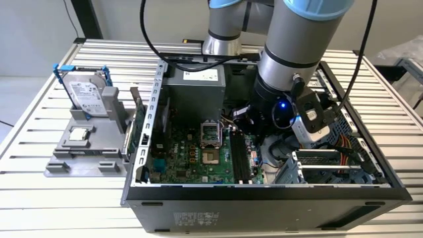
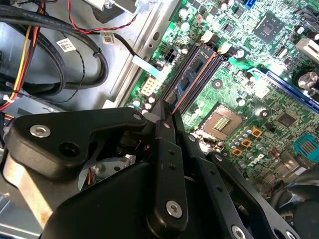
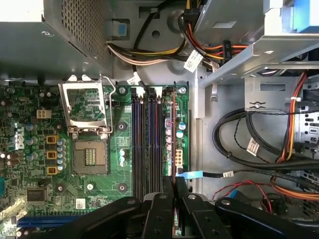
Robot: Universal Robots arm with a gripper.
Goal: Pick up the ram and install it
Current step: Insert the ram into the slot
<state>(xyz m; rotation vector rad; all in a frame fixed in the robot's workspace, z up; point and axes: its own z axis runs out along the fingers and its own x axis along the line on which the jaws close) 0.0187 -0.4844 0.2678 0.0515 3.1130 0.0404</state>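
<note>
The arm (image 1: 290, 49) is seen reaching down into the open computer case (image 1: 142, 148), which is stood on the slatted metal table (image 1: 39, 208). In both wrist views the gripper (image 3: 174, 188) (image 2: 168, 117) is found clenched on the ram (image 3: 173, 139) (image 2: 192, 82) — the black fingers (image 3: 160, 214) are pressed against the middle of the thin stick from either side. The ram is held on edge and is seen almost edge-on, as a narrow dark line. It is lined up with the memory slots (image 3: 138, 144) of the green board (image 3: 30, 149), at the outermost position. That position is just beside the board's edge, where the bare case floor and the cable bundles (image 3: 249, 149) are met. The dark slots next to it are run parallel to it. Whether the stick is pushed fully home or only rested at the slot cannot be told.

On the other side of the slots the processor socket (image 3: 89, 155) is shown, its metal frame (image 3: 84, 107) flipped open above it. The grey power supply box (image 1: 198, 79) is set at the far end of the case.

Over at the exterior view's left — outside the case and well apart from the gripper — a grey holder (image 1: 99, 163) is placed on the table. A hard drive (image 1: 87, 96) with blue brackets is stood upright in it, and a small square chip (image 1: 79, 133) is laid flat on it nearer the camera.
</note>
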